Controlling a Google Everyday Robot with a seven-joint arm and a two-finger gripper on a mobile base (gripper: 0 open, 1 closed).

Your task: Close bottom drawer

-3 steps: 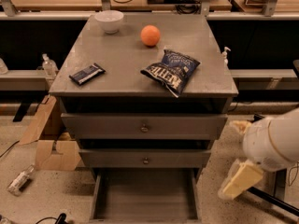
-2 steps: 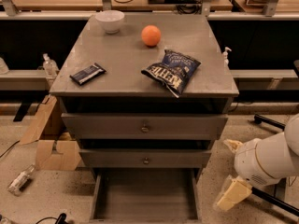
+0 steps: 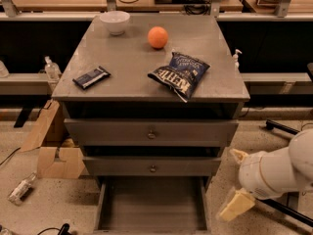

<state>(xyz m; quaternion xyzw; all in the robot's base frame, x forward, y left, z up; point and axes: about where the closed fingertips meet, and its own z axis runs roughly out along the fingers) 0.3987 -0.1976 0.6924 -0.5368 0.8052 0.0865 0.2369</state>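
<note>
Only one camera view here, so this is all from that. It looks down at a grey metal cabinet (image 3: 151, 146) with three drawers. The bottom drawer (image 3: 151, 207) is pulled way out toward the camera. You can see right into the bare tray, and its front panel is cut off by the lower edge of the frame. The middle drawer (image 3: 122, 166) and the top drawer (image 3: 107, 131) above it both sit pushed in, each with a small round knob in the centre.

The tool (image 3: 229, 184) is down at the lower right. It's just off the right side of the open drawer and not touching it, close to the floor. Its two pale fingers (image 3: 236, 205) are spread apart with nothing between them. The fat white arm (image 3: 279, 170) comes in behind it from the right edge.

On the worktop (image 3: 127, 58) there's a white bowl (image 3: 115, 21) at the back left and an orange (image 3: 157, 37) near the back middle. A blue chip bag (image 3: 180, 72) lies toward the front right, and a dark snack bar (image 3: 91, 77) sits near the front left edge. All four are well apart from each other.

On the floor left of the cabinet there's an opened cardboard box (image 3: 54, 155), and a small bottle (image 3: 21, 188) lying on its side.
</note>
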